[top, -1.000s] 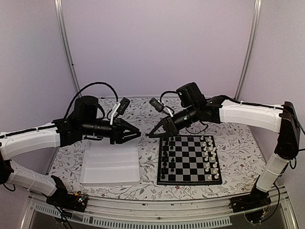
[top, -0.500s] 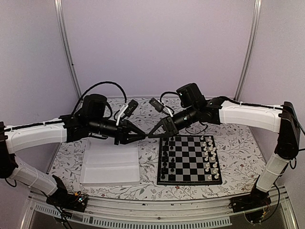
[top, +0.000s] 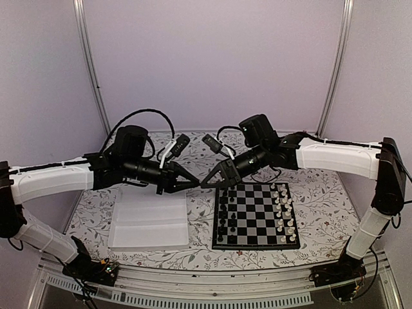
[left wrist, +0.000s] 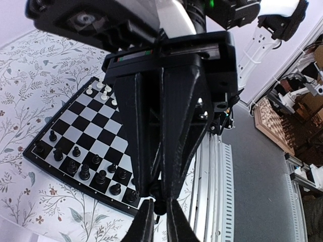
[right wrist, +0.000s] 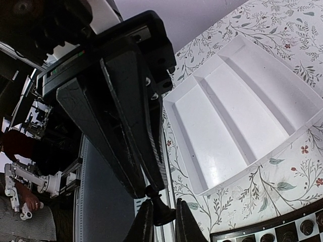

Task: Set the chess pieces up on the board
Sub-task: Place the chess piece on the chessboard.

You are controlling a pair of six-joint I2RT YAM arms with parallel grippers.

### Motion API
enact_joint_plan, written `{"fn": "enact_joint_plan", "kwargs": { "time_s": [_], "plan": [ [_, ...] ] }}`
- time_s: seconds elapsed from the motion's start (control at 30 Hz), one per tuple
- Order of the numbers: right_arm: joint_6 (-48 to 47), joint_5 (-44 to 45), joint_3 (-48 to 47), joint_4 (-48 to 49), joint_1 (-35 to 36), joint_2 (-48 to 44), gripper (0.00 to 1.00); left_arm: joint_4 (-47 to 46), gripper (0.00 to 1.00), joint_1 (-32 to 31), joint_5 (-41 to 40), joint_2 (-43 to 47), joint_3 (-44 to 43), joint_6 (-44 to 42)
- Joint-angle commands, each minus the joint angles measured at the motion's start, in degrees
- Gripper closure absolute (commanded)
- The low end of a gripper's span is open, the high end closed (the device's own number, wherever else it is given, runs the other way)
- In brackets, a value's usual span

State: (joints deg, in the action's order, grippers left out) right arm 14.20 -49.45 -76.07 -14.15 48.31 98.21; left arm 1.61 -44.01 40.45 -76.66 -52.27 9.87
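Two robot arms meet tip to tip above a table covered in a flowered cloth (top: 322, 199). The left gripper (top: 195, 185) and the right gripper (top: 205, 183) point at each other, almost touching. A small black chess piece (right wrist: 160, 213) is caught between them. The right gripper's fingers pinch its lower part. The left gripper's fingers are closing in on its rounded top, from the opposite side.

Just below the meeting tips, under the right gripper and on past its arm side, lies the chessboard (top: 254, 215), flat on the table. Black pieces (top: 223, 215) stand in two lines along the board edge nearest the grippers. White pieces (top: 283, 212) stand along the far edge, well away from both tools.

Under the left gripper, beside the board, sits a shallow white tray (top: 151, 222) with three long compartments.
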Motion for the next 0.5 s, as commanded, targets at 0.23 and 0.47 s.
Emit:
{"fn": "enact_joint_plan", "kwargs": {
  "time_s": [0.23, 0.47],
  "plan": [
    [0.5, -0.6, 0.5, 1.4, 0.0, -2.3, 0.94, 0.7, 0.87, -0.7, 0.9, -2.0, -1.8, -0.4],
    [1.0, -0.6, 0.5, 2.0, 0.0, -2.2, 0.94, 1.0, 0.84, -0.7, 1.3, -2.7, -2.1, -0.2]
  ]
}}
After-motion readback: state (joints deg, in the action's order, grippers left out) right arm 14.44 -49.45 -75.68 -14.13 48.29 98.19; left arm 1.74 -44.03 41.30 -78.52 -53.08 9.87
